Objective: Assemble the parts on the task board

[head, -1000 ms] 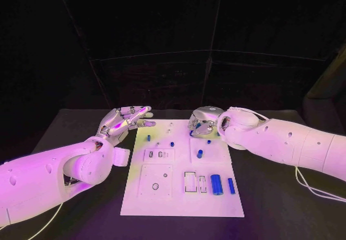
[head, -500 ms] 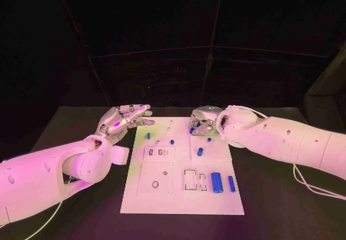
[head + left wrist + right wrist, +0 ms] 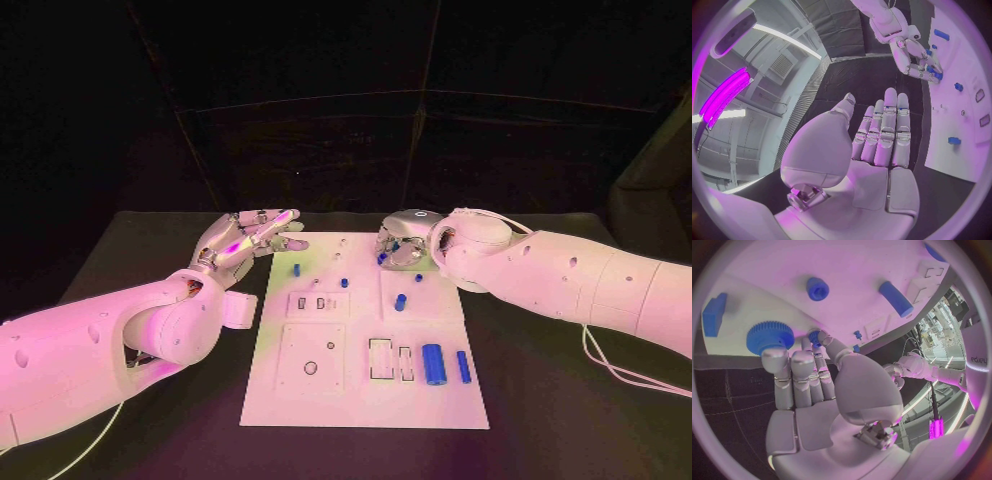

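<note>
Nearest the robot on the white task board (image 3: pixel 361 390), two blue cylinders lie side by side, the fat cylinder (image 3: pixel 433 363) and a slim rod (image 3: pixel 463 366) just beside it, next to rectangular slots. Mid-board, a short blue peg (image 3: pixel 400 303) sits untouched. At the far end, the right hand (image 3: pixel 404 247) is down over the board's far right corner, little moved over the last second, only settling a touch. In its wrist view, the fingertips (image 3: pixel 775 359) touch a blue toothed gear (image 3: pixel 769 336), and thumb and finger pinch a small blue part (image 3: pixel 816 336). So it's grasping, and the pick-up looks under way, not finished. The left hand (image 3: pixel 248 238) hovers beside the board's far left edge, fingers straight and together, released, holding nothing, and it has barely stirred.
</note>
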